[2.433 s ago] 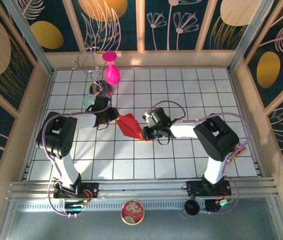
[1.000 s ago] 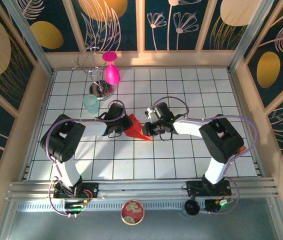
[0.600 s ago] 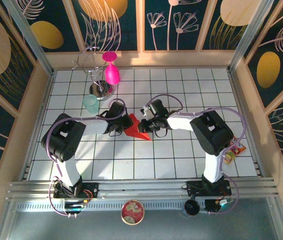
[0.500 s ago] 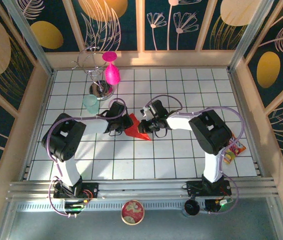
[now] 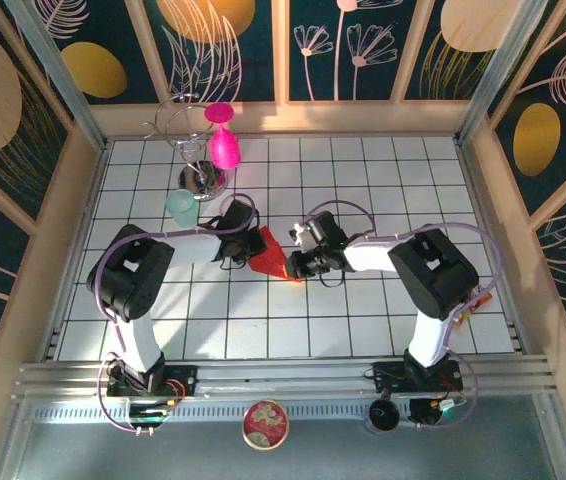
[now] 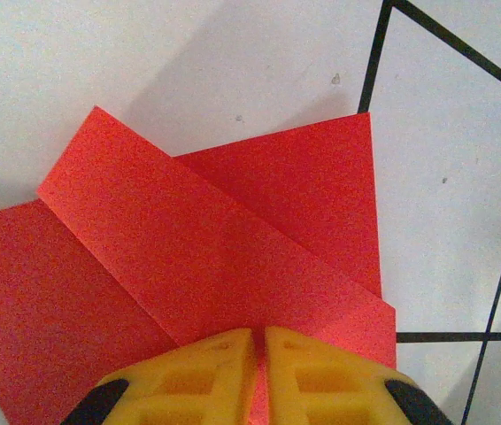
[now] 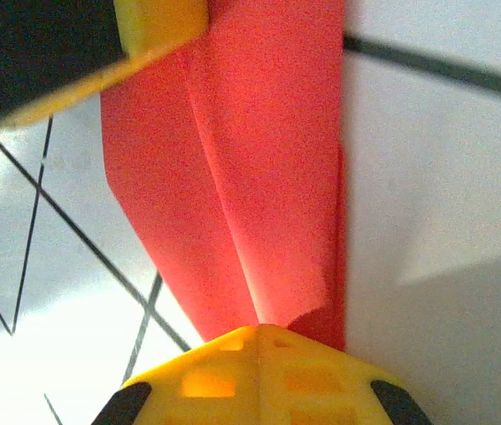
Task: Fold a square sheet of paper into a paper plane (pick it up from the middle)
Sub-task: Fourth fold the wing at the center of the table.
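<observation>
**Pinning a part-folded dart between two clenched grippers**

At the near edge of the desk (image 5: 363,330) the two arms reach inward and meet over the middle tiles. The right gripper (image 5: 296,264) sits slightly nearer than its partner. Its jaws are clenched tight at the narrow, pointed end of the paper plane (image 5: 268,258). In the right wrist view the red strip runs straight out from those tips, with a raised crease down its middle and a small curl of paper at the tips. Whether a layer is pinched or only pressed flat, I cannot tell.

The paper's long axis runs diagonally, from that near-right point up to a broader far-left end. There the left gripper (image 5: 241,243) touches it, jaws drawn almost together. In the left wrist view, a slanted flap lies folded across wider red layers that fan out ahead of the tips. Red shows in the seam between the jaws, but grip or press is again unclear.

Both grippers touch the paper, one at each end. I judge that the next crease depends on this end-to-end line, and that the right arm is better placed to run along the fold. The paper is bright red, thin and flat on the desk apart from its ridge.

Farther back stand a teal cup (image 5: 180,207), then a wire stand (image 5: 198,180) with a magenta goblet (image 5: 225,148), well apart from the work.
</observation>
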`<move>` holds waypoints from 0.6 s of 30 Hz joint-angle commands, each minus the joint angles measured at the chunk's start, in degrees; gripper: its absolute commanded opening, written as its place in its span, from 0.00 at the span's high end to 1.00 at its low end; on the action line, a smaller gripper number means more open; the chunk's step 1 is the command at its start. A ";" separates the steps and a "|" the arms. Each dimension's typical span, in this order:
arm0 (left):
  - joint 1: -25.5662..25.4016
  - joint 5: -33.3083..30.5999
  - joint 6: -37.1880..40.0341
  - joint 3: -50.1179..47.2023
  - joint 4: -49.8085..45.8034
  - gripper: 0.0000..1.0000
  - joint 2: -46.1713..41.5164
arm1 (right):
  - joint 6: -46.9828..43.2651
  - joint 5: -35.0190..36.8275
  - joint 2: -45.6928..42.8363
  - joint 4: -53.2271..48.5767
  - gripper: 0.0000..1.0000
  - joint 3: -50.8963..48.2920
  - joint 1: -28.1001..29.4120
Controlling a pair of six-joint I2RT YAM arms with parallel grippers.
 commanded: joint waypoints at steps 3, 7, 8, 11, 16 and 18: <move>0.95 -7.51 0.02 -1.25 -8.55 0.86 3.45 | -1.22 -1.27 -4.41 -4.56 0.95 -5.49 -0.67; 0.94 -7.58 -0.04 -1.15 -8.63 0.86 3.46 | -0.54 -0.01 -6.18 -4.99 0.95 -8.01 -0.94; 0.97 -7.60 0.00 -1.22 -8.63 0.86 3.36 | -0.32 0.38 -6.62 -5.02 0.95 -8.77 -1.10; 0.93 -7.60 0.07 -1.23 -8.72 0.86 3.25 | 0.90 1.18 -7.95 -4.32 0.95 -11.15 -1.50; 1.00 -6.14 0.71 -1.40 -7.23 0.86 1.97 | 3.17 1.00 -12.65 -1.64 0.94 -13.32 -1.73; 0.96 -4.48 1.43 -0.87 -6.00 0.84 0.62 | 4.39 0.97 -15.60 0.02 0.92 -12.65 -1.72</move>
